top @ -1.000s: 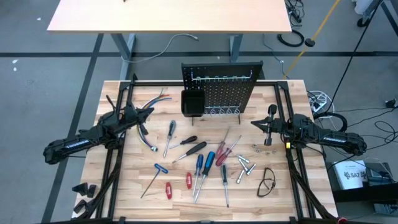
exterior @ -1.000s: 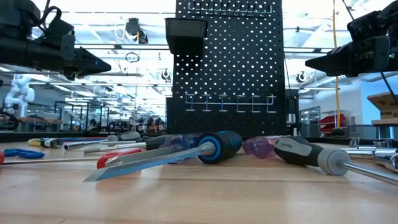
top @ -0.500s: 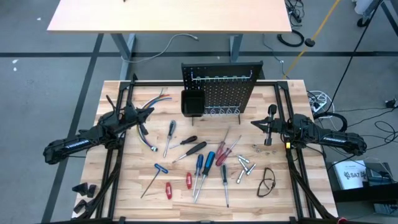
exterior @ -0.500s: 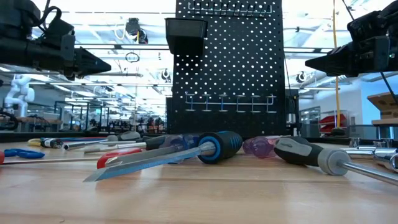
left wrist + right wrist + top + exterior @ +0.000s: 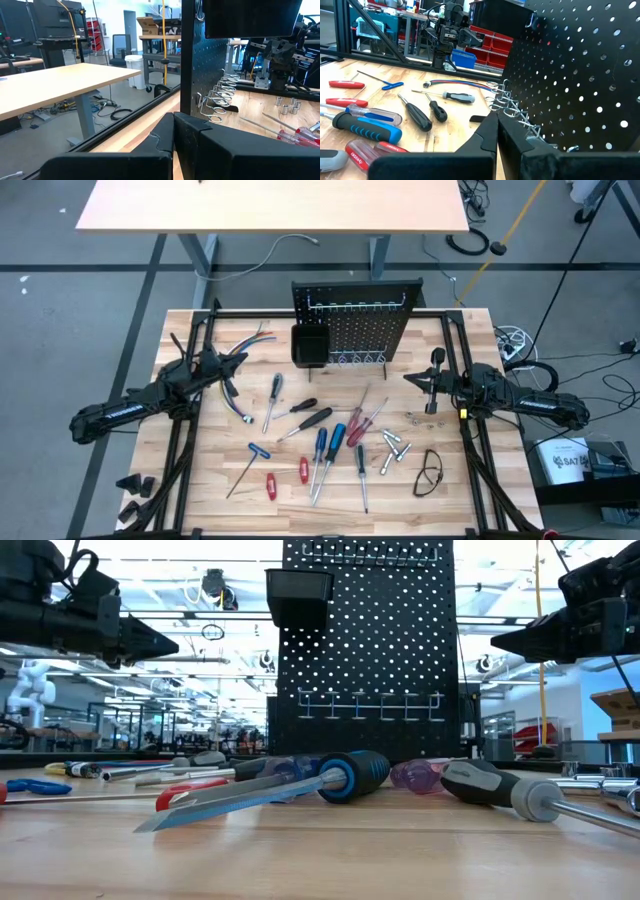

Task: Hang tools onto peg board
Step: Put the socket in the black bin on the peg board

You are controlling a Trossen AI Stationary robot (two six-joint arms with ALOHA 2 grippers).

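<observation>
The peg board stands upright at the table's far middle, with a row of metal hooks and a small black bin on its front. The tools, screwdrivers with blue, red and black handles, lie flat and scattered on the wooden top in front of it. A blue-and-black handle lies near the low camera. My left gripper hovers shut and level at the board's left, and my right gripper hovers shut and level at its right. Both are above the table and hold nothing.
A bundle of coloured wires lies at the far left near my left gripper. Clear safety glasses and small silver bits lie at the near right. Black frame rails run along both table sides. A pale table stands beyond.
</observation>
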